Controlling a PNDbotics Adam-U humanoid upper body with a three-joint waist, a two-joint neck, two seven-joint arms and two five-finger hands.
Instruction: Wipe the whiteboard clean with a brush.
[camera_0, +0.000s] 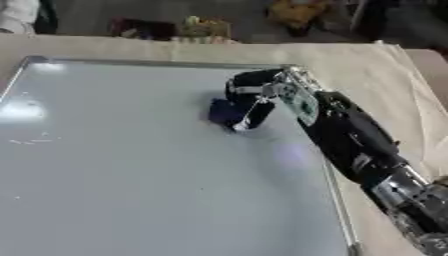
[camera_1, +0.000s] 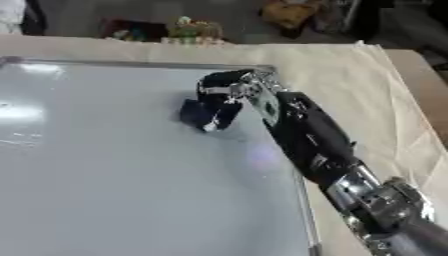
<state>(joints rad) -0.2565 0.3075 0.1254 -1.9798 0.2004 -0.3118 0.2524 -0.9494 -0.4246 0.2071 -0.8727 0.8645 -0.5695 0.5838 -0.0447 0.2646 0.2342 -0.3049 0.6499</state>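
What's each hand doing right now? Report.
Right hand: fingers curled round the dark blue brush on the whiteboard.
Left hand: not in view.

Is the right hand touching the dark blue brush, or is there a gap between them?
Touching. In the left eye view the right hand has its fingers curled down round the brush, which sits on the whiteboard; no gap shows between them.

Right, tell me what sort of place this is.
Probably a workshop or lab test bench. A whiteboard lies flat on a table under a cream cloth, the robot's right hand has its fingers curled round a dark blue brush on it, and clutter sits on the floor beyond.
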